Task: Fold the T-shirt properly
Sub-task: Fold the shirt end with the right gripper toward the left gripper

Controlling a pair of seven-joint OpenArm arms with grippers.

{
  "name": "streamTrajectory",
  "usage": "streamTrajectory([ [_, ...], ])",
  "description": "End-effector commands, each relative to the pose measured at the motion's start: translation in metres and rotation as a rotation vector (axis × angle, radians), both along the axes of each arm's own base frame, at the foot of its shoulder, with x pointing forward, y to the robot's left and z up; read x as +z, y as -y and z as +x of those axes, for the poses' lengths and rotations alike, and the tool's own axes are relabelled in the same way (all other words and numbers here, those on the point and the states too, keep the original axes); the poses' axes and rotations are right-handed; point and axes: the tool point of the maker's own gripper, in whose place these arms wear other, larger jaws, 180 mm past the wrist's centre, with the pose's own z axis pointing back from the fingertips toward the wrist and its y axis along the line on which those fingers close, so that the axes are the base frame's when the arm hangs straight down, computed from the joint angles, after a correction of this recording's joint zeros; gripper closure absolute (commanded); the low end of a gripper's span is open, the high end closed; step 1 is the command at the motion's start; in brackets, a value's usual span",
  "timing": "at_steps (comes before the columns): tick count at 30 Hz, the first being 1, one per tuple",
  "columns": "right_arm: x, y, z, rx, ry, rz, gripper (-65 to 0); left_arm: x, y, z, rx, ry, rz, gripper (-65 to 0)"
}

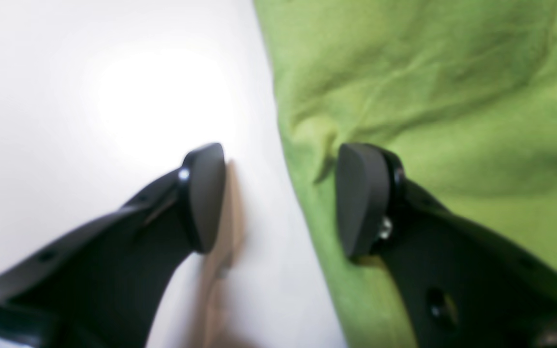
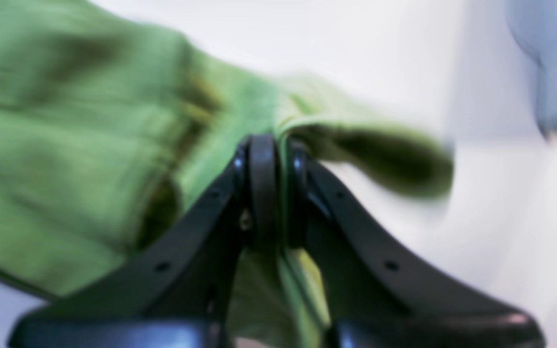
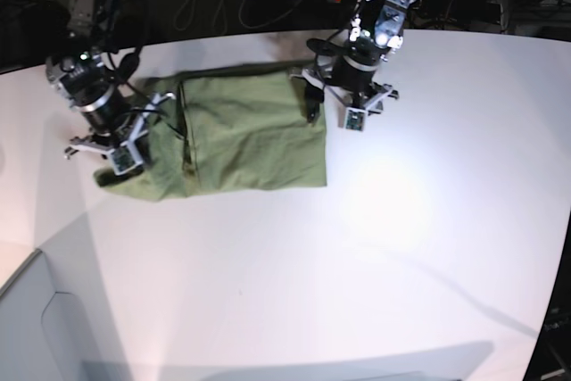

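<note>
- The T-shirt (image 3: 245,136) lies on the white table (image 3: 401,220), towards the far left of the base view. Its main body is spread roughly flat, with wrinkles; the left end is bunched, with a sleeve or side portion trailing towards the near left.
- The right gripper (image 2: 273,193), at the left of the base view, is clamped on the T-shirt's left end. The wrist view shows the two pads pressed together with a thin layer of green cloth between them, and a sleeve-like tube of cloth hanging just beyond.
- The left gripper (image 1: 278,198), at the right of the base view, stands with jaws partly open and holds nothing. It straddles the garment's right edge: one pad (image 1: 360,198) sits over cloth, the other over bare table. Whether that pad touches the cloth cannot be told.
- Step in hand, by judgement: folding the left end over to the right with the right gripper. One end is secured; the other is not gripped.
- The next move probably calls for the right gripper to carry the left end over to the right and let go.
- Risk noted: thin, soft cloth may slip from the jaws or drag in extra layers, leaving an uneven fold.
</note>
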Motion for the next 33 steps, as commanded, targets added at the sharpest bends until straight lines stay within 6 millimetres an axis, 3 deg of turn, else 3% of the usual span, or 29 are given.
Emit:
streamTrajectory([
  [1,0.017,-0.017,0.003,0.053,0.058,0.022,0.0,0.003,0.0,0.003,0.002,0.005,-0.002,-35.4],
  [5,0.021,-0.073,-0.004,0.208,0.068,0.066,0.0,0.003,0.0,0.004,0.002,0.006,-0.001,-35.4],
  [13,0.036,-0.161,-0.002,0.451,0.107,0.143,0.0,0.002,0.0,0.002,0.001,-0.001,0.0,-35.4],
  [15,0.027,-0.178,-0.002,0.494,0.08,0.157,0.0,0.002,0.0,0.002,0.001,-0.001,0.0,-35.4],
  [21,-0.019,-0.201,0.001,0.566,-0.056,0.154,0.0,0.005,0.0,0.004,0.002,0.007,-0.003,-35.4],
  [26,-0.028,-0.207,0.0,0.585,-0.086,0.156,-0.3,0.004,-0.001,0.003,0.006,0.004,-0.002,-35.4],
  [29,-0.028,-0.216,-0.006,0.617,-0.089,0.157,-9.2,0.003,-0.002,0.003,0.009,0.002,0.0,-35.4],
  [33,-0.029,-0.224,-0.014,0.649,-0.093,0.155,-34.7,0.004,-0.003,0.002,0.012,0.002,0.0,-35.5],
])
